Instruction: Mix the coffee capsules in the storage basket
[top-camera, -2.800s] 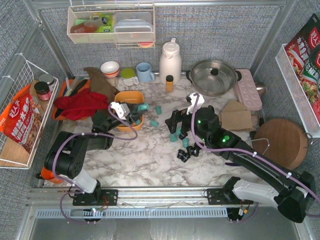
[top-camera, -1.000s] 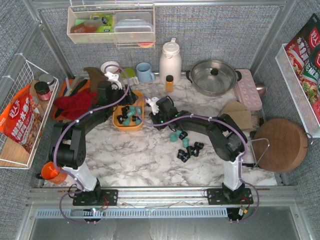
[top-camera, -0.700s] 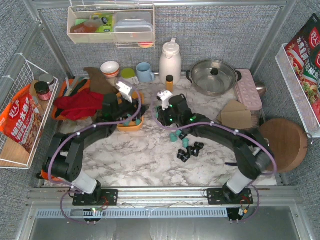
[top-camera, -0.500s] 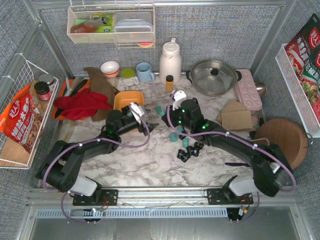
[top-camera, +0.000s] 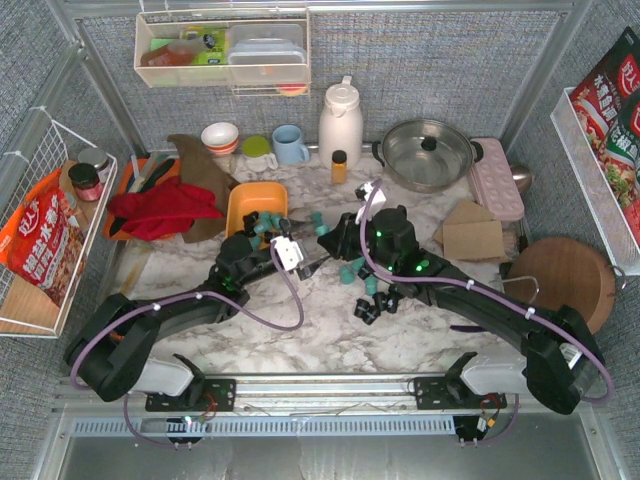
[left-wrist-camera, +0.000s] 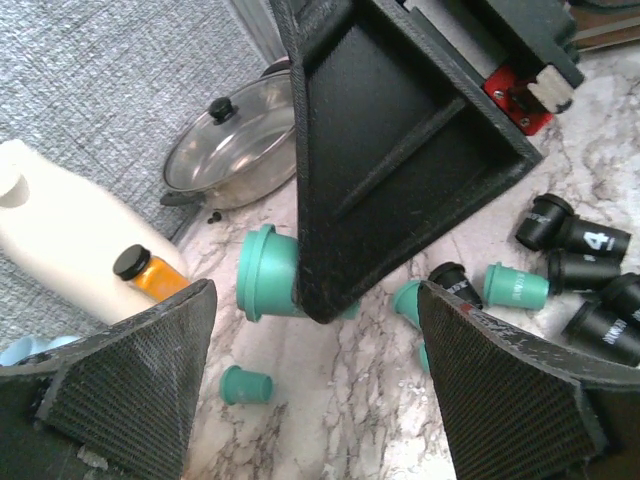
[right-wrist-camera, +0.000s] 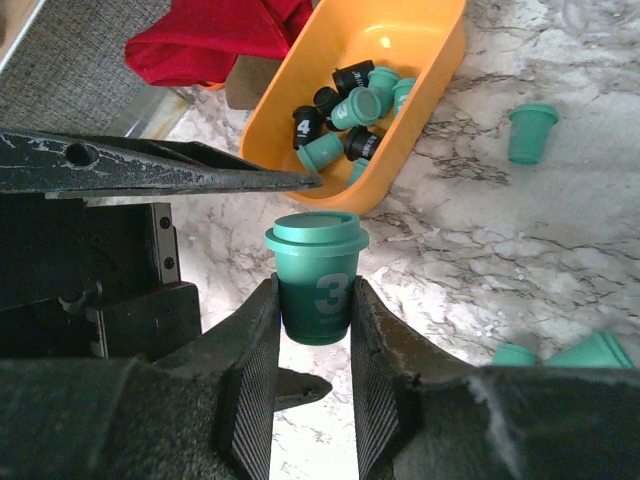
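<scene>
Black coffee capsules (top-camera: 372, 306) lie nearest you in a loose cluster on the marble table (top-camera: 320, 345), tipped on their sides. A few teal capsules (top-camera: 350, 271) are scattered just beyond them. Over that scatter your right tool (right-wrist-camera: 312, 295) is clamped on one teal capsule (right-wrist-camera: 316, 262). It is a tapered cup with a wider rim on top, held upright, with a pale "3" on its side and a finger pressed to each flank. Your left tool (left-wrist-camera: 315, 335) faces it from the other side, fingers spread wide with nothing gripped between them. Farther back sits the storage basket (right-wrist-camera: 425, 85), a shallow orange-yellow tray with rounded corners. At its near end a small heap (right-wrist-camera: 345, 110) of teal and black pods lies jumbled together, one black pod marked "4". Another teal pod (right-wrist-camera: 530, 132) rests on the table near the basket.
</scene>
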